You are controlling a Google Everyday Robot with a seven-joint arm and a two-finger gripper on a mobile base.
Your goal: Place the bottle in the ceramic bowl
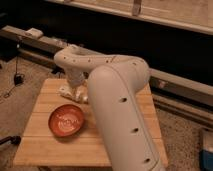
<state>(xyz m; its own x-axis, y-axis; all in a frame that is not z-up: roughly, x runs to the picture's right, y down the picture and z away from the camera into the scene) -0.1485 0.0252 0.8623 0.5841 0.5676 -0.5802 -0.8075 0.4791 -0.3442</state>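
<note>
The orange-red ceramic bowl (66,120) with pale markings inside sits on the left half of the wooden table (47,145). My gripper (69,92) hangs low over the table just behind the bowl, at the end of the white arm (115,100). A small whitish shape that looks like the bottle (81,94) lies on the table right beside the gripper, behind the bowl's far right rim. I cannot tell whether the gripper touches it. The bowl holds nothing that I can see.
The big white arm covers the table's right half. A long dark ledge (170,82) runs behind the table, with a small white box (34,33) at its left end. Cables (15,80) lie on the carpet at the left. A blue object (207,150) stands at the lower right.
</note>
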